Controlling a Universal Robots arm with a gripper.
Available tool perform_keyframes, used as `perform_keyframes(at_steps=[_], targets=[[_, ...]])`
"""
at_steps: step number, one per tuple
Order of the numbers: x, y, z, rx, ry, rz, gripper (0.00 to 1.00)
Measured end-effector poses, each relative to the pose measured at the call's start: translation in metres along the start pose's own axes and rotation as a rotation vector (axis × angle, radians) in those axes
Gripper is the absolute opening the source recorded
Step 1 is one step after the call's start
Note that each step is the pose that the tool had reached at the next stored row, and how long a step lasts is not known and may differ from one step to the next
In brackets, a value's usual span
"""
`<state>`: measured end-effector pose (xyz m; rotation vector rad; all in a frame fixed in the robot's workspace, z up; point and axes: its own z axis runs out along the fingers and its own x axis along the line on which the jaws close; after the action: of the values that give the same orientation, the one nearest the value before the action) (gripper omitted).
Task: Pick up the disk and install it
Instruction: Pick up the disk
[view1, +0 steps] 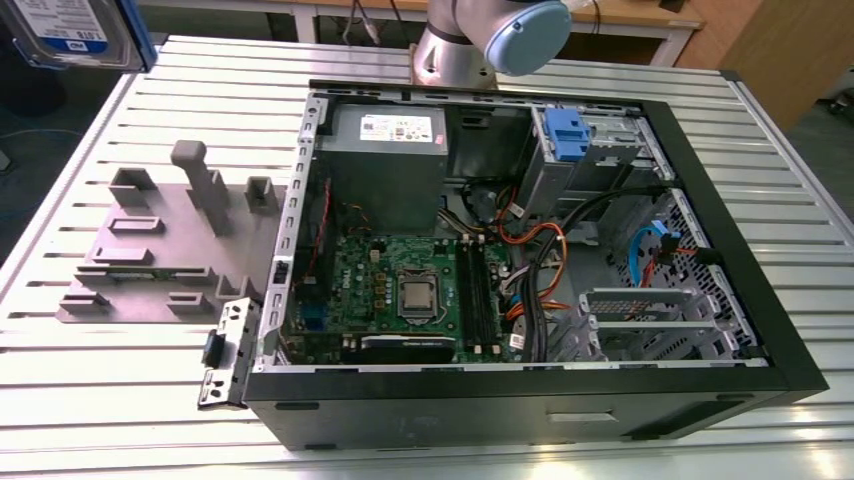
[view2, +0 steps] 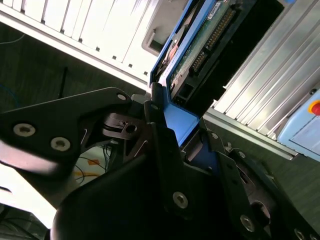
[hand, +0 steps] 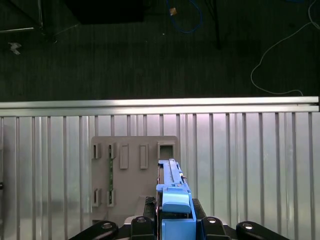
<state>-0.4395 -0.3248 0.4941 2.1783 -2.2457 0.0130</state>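
Exterior view, far left: the disk (view1: 64, 30) hangs in the air at the upper corner, off the edge of the slatted metal table (view1: 747, 160). Below it on the table lies a grey fixture (view1: 147, 250) with upright posts. Next comes the open computer case (view1: 534, 400), lying on its side, with the arm (view1: 487, 40) rising behind it. Inside are a grey power supply (view1: 387, 165), the green motherboard (view1: 387, 290), then orange and black cables (view1: 541, 240) strung across toward the drive cage, where a blue bracket (view1: 566, 135) sits. In both wrist views the gripper (view2: 182, 130) (hand: 172, 220) is clamped on the disk's blue rail, the disk (view2: 197, 45) (hand: 172, 180) standing edge-on above the fixture (hand: 135, 170).
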Motion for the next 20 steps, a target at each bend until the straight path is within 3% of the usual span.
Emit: perform_keyframes(at_steps=[7, 20], targets=[[0.0001, 0.0001, -0.0061, 0.0001, -0.0001, 0.000, 0.36], [0.0022, 0.0000, -0.0062, 0.0001, -0.0005, 0.000, 0.36]])
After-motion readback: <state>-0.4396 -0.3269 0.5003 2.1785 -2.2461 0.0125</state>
